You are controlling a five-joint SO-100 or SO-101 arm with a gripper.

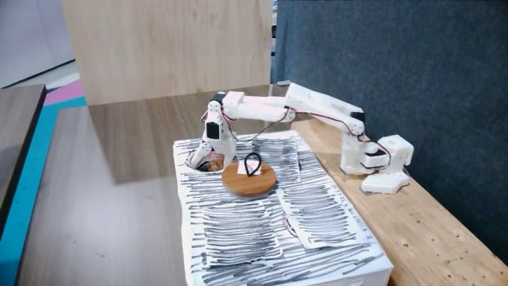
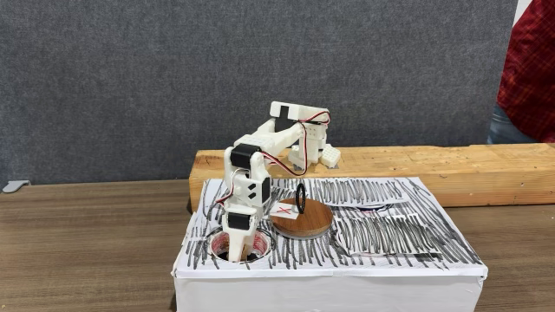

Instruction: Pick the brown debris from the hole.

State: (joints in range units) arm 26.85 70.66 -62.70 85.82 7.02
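**One white arm, claw down in the hole**

One white 3D-printed arm with red and black wires reaches from a pale wooden beam (image 2: 408, 169) over a box covered with a black-and-white striped paper sheet (image 2: 381, 227), all of it on a dark wood-grain table (image 2: 87, 243). No brand names or readable writing anywhere; the closest thing is a small white tag with a red X (image 2: 284, 211) on the wooden disc.

The claw (image 2: 240, 251) points straight down into the round dark hole with a pale rim (image 2: 217, 250), near the box's front left corner in that fixed view. Its tips sit inside the opening, the fingers part open, but I can't tell whether they've got anything.

The brown debris (image 1: 211, 164) is a lumpy tan-brown bit with pinkish specks, showing inside the hole right at the claw (image 1: 208, 157) tips in the other fixed view. Touching or not, I can't tell.

Just beside the hole lies the smooth round wooden disc (image 2: 303, 220) with an upright black loop (image 2: 300, 199). A person's red plaid sleeve (image 2: 531, 69) shows at the right edge.
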